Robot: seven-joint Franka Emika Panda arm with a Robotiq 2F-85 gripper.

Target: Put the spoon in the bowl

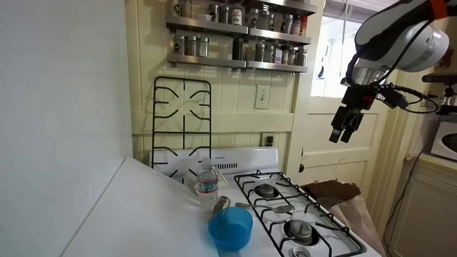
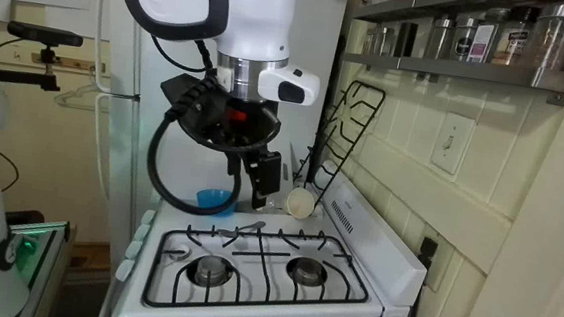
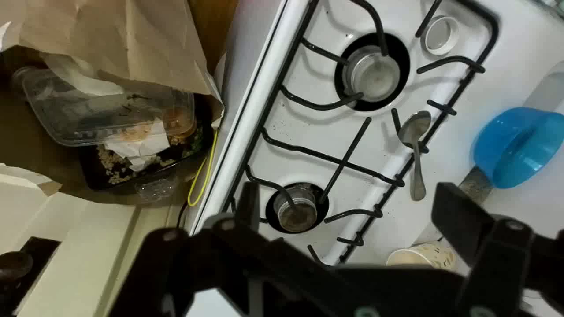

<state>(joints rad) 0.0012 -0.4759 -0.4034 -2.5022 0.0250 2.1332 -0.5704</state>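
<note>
I judge this the reach; my gripper (image 1: 340, 137), jaws spread, hangs above the stove grate (image 3: 344, 162); the metal spoon (image 3: 416, 154) crosses its edge, the blue bowl (image 3: 495, 141) beside it; next I should descend and pinch the handle (image 3: 417, 178).

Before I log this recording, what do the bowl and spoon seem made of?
The blue bowl: probably glossy plastic, judging by its translucent tint and bright highlights. The spoon: likely smooth metal, given its grey sheen; which metal, I can't tell.
</note>
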